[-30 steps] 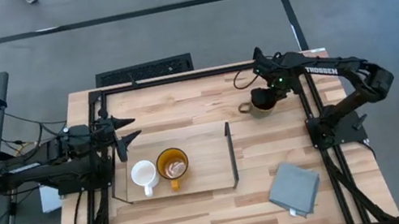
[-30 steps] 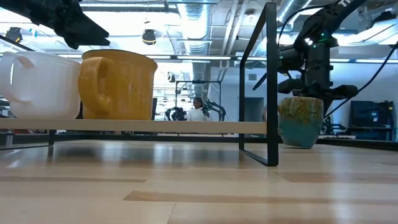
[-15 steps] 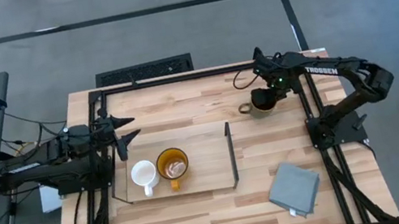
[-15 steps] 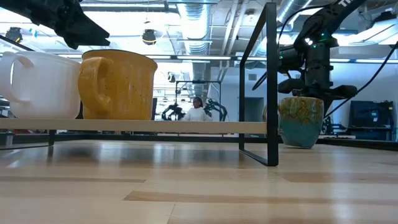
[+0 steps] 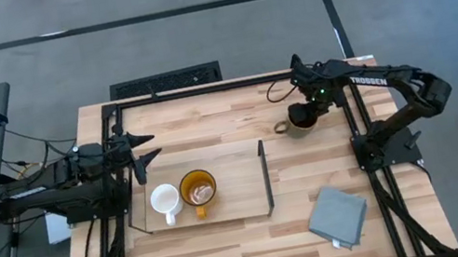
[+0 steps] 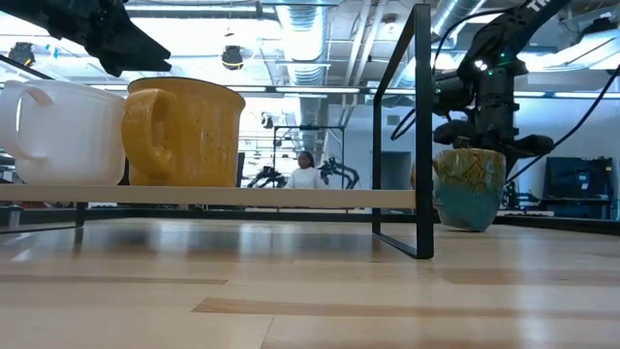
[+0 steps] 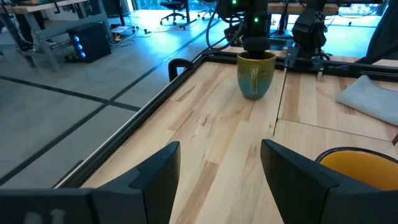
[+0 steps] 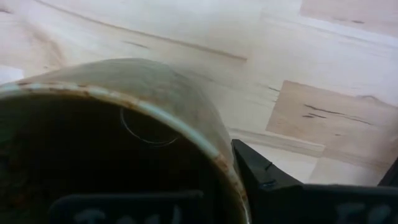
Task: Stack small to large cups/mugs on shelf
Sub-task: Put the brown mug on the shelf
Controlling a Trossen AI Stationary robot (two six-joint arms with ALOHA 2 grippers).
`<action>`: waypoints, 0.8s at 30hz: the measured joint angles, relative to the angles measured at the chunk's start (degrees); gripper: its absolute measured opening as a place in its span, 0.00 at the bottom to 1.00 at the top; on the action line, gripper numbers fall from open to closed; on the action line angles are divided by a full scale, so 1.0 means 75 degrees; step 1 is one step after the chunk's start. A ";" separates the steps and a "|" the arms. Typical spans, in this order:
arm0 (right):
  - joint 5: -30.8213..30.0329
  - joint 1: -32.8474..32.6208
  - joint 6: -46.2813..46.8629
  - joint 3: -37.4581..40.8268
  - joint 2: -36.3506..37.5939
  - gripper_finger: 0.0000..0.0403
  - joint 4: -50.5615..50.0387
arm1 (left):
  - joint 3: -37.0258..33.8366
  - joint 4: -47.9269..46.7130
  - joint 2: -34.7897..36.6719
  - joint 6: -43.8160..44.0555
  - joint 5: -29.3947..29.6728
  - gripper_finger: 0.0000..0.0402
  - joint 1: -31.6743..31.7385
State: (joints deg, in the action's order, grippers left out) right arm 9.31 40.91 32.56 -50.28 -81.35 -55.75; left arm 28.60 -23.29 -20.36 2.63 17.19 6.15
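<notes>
The olive-brown mug [image 5: 299, 120] with a dark inside stands upright on the table, right of the shelf, its handle [image 5: 280, 125] toward the table's left; it also shows in the low view [image 6: 470, 189]. My right gripper [image 5: 305, 109] is over it, shut on its rim. The white mug [image 5: 164, 199] and the amber-yellow mug [image 5: 198, 190] stand on the shelf board [image 5: 234, 184]. My left gripper [image 5: 145, 156] is open and empty above the shelf's far left corner; in its wrist view [image 7: 217, 177] nothing lies between its fingers. My right gripper holds the mug's wall at the rim [image 8: 231, 167], on the side away from the handle, with one finger [image 8: 124, 204] inside the mug and one [image 8: 268, 182] outside. The fingers come from above, pointing down. The mug stands upright with its base [image 6: 469, 225] on the table.
A grey folded cloth [image 5: 338, 215] lies at the table's near right. The shelf's black upright end [image 5: 266, 179] stands between the mugs on the board and the olive-brown mug. Bare board lies right of the yellow mug. A person [image 6: 308, 174] is far off in the room.
</notes>
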 joint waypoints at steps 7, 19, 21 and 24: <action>0.0357 -0.0006 -0.0148 0.0020 -0.0022 0.11 0.0243 | 0.0000 0.0000 0.0001 -0.0003 -0.0003 0.54 0.0000; 0.0336 -0.0038 -0.0149 0.0017 -0.0016 0.11 0.0247 | 0.0000 0.0000 0.0002 0.0003 -0.0003 0.54 0.0000; 0.0186 -0.0137 -0.0169 0.0010 -0.0009 0.11 0.0282 | 0.0000 0.0000 0.0002 0.0000 -0.0003 0.54 0.0000; -0.0089 -0.0313 -0.0223 -0.0006 0.0007 0.11 0.0307 | 0.0000 0.0000 0.0000 0.0003 -0.0003 0.54 0.0000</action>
State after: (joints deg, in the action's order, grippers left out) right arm 8.65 38.55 30.88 -50.33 -81.30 -53.45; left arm 28.60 -23.29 -20.36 2.66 17.17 6.15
